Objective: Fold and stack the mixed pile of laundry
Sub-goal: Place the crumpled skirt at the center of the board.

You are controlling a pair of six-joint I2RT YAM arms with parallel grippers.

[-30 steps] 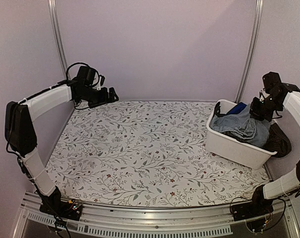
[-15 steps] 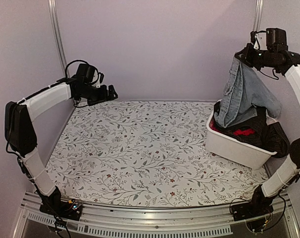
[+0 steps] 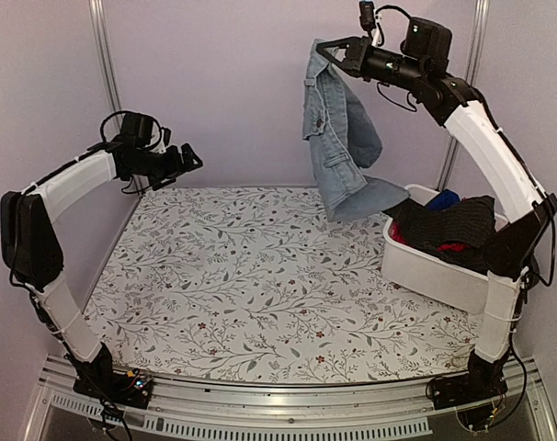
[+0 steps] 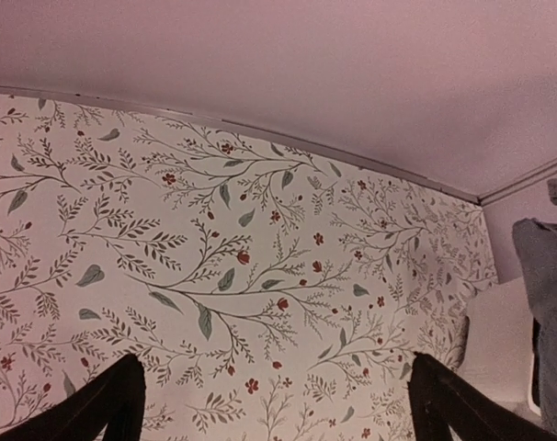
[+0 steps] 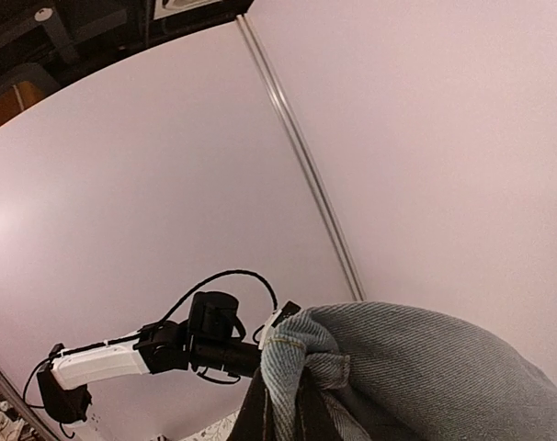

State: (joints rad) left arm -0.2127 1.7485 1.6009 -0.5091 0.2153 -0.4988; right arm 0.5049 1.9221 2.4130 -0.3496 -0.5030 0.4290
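Your right pincer is clamped on the light blue denim garment dangling above the floral bench, left pincer gapes empty; its low hem could snag the white plastic bin.

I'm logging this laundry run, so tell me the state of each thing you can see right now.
Denim garment, in the air, hanging from the right fingers.
Right fingers, shut on the denim garment.
Left fingers, open, empty.
Bin, upright, holding clothes.
Dark shirt, crumpled in the bin.
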